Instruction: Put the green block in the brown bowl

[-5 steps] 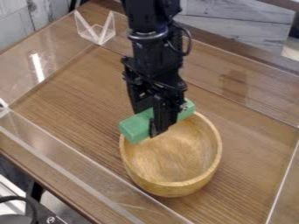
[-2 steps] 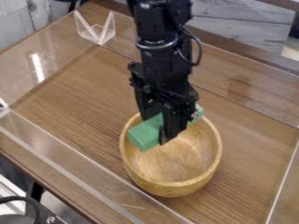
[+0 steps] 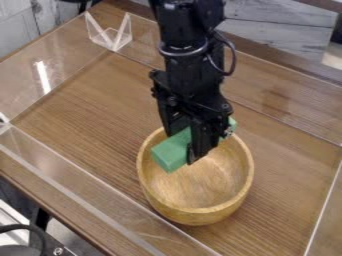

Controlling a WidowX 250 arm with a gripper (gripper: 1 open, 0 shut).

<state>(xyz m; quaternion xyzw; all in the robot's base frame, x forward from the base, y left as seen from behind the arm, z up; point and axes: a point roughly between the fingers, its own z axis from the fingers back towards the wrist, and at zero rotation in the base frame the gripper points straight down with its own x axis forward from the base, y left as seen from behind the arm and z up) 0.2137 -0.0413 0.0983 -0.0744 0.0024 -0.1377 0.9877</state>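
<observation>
The green block [image 3: 171,152] hangs tilted over the hollow of the brown bowl [image 3: 201,208], just inside its near-left rim. My black gripper [image 3: 194,150] points straight down and is shut on the block, its fingers clasping the bar across its width. One end of the block sticks out to the lower left of the fingers, and a small green corner shows on the right side. The bowl is a round light wooden one sitting on the wood-grain table, and its inside holds nothing else that I can see.
A clear plastic wall [image 3: 80,205] runs along the table's front and left edges. A transparent stand [image 3: 110,32] sits at the back left. The wooden tabletop [image 3: 80,105] stretches out to the left of the bowl.
The gripper carried the green block to the right, from over the bowl's left rim to above the bowl's hollow. The grip stayed the same.
</observation>
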